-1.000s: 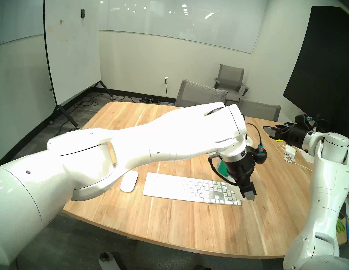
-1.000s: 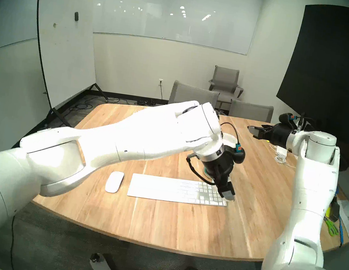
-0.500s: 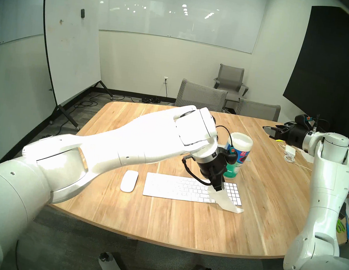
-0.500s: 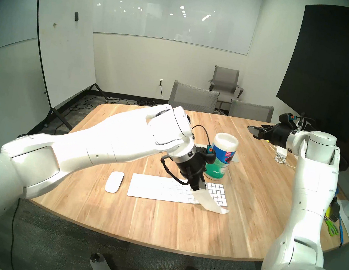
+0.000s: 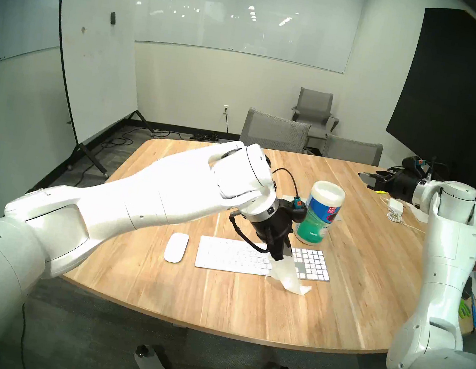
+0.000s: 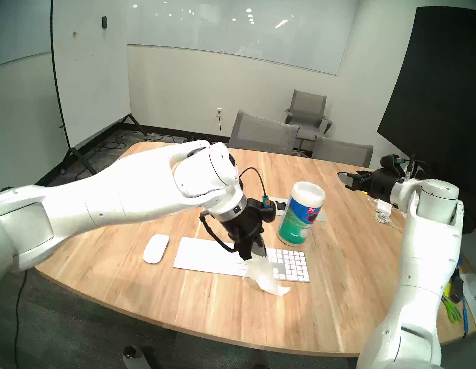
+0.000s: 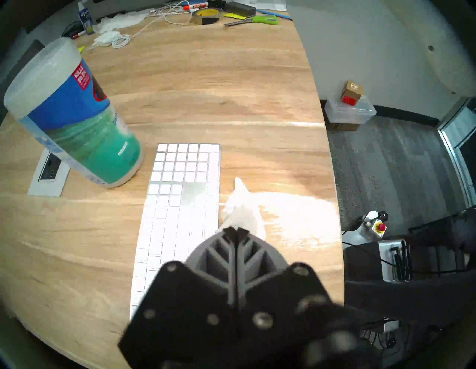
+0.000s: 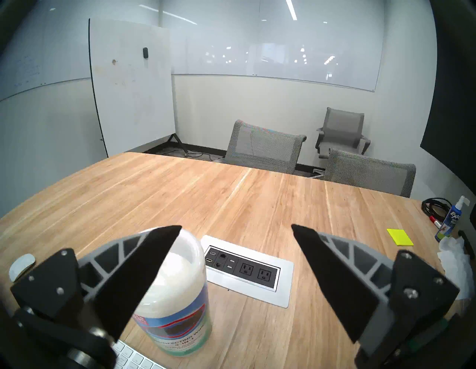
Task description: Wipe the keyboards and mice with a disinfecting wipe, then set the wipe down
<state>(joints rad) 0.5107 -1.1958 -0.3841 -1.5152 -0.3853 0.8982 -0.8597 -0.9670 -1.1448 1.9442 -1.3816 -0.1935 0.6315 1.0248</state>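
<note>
The white keyboard lies near the table's front, with the white mouse just to its left. My left gripper is shut on the disinfecting wipe above the keyboard's right half, left of the number pad. The wipe trails down and to the right, over the keyboard's front edge onto the wood. In the left wrist view the fingers meet on the wipe beside the keyboard. My right gripper hovers open and empty at the far right, its spread fingers framing the right wrist view.
A blue-green wipes canister stands just behind the keyboard's right end, beside an outlet panel set in the table. A charger with cable, scissors and papers lie along the right edge. Chairs stand behind the table.
My left gripper shut on the wipe at the keyboard's right end, then moved left over the keys, dragging the wipe along. The right arm stayed still.
</note>
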